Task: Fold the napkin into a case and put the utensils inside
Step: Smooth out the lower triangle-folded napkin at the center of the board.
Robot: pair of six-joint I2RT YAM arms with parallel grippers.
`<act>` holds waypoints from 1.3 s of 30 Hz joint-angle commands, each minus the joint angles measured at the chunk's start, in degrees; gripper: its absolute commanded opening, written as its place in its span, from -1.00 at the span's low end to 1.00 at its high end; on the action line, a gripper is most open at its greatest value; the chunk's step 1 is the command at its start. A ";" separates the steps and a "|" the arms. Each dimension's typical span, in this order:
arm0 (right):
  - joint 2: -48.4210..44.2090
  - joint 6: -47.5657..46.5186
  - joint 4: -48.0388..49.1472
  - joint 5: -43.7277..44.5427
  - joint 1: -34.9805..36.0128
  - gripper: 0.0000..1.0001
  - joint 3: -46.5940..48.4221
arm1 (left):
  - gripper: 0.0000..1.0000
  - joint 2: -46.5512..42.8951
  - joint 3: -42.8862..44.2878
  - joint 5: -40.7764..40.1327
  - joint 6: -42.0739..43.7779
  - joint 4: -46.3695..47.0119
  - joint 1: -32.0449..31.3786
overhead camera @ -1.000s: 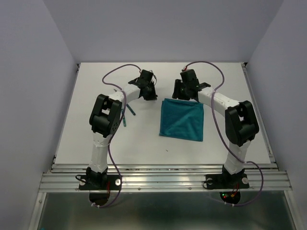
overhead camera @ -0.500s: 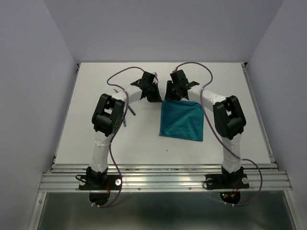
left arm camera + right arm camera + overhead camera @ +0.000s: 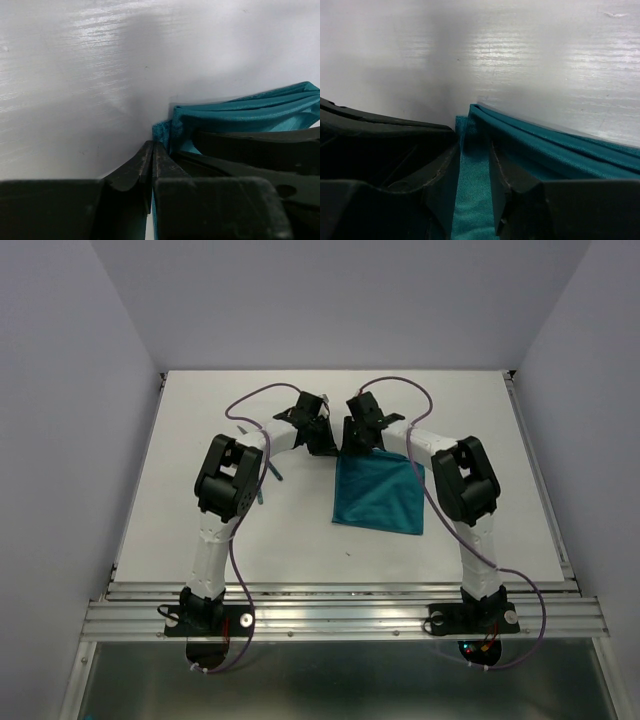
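The teal napkin (image 3: 380, 493) lies in the middle of the table, its far left corner between both grippers. My left gripper (image 3: 323, 440) is shut on that corner; in the left wrist view (image 3: 152, 145) a thin strip of napkin (image 3: 240, 112) runs between the closed jaws. My right gripper (image 3: 356, 436) stands right beside it. In the right wrist view (image 3: 473, 142) its jaws stand apart astride the napkin (image 3: 550, 145) edge, cloth filling the gap. The utensils (image 3: 264, 483) show as thin teal handles left of the napkin, partly hidden by the left arm.
The two grippers are almost touching at the napkin's far left corner. The right gripper's black fingers (image 3: 260, 145) fill the right of the left wrist view. A raised rail (image 3: 340, 590) runs along the table's near edge, and walls close in the left, right and back.
The right gripper has swung left along the napkin's far edge to its far left corner, next to the left gripper. Both pairs of jaws have narrowed.
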 commanded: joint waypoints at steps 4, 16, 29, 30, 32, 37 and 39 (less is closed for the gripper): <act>1.48 0.89 -0.12 1.04 1.05 -0.42 2.71 | -0.76 -0.05 1.15 -0.57 0.48 -0.72 -0.14; -1.33 0.89 1.28 1.91 1.05 -0.87 0.95 | -0.77 0.12 0.71 -0.75 0.57 -0.72 -0.14; -5.11 0.80 2.34 2.97 3.15 -0.98 0.16 | -0.78 0.82 0.71 -0.93 0.66 -0.90 -0.14; -5.11 0.72 2.34 2.97 3.15 -0.98 0.33 | -0.78 0.82 0.62 -1.01 0.66 -0.90 -0.14; -5.11 0.63 2.34 2.71 3.68 -0.99 0.60 | -0.78 0.82 0.62 -1.01 0.66 -0.90 -0.14; -4.50 0.54 2.25 2.27 4.21 -0.98 1.39 | -0.79 0.65 0.45 -1.19 0.66 -0.90 -0.14; -3.80 0.54 2.25 2.18 4.21 -0.99 1.39 | -0.79 0.39 0.27 -1.45 0.74 -0.90 -0.05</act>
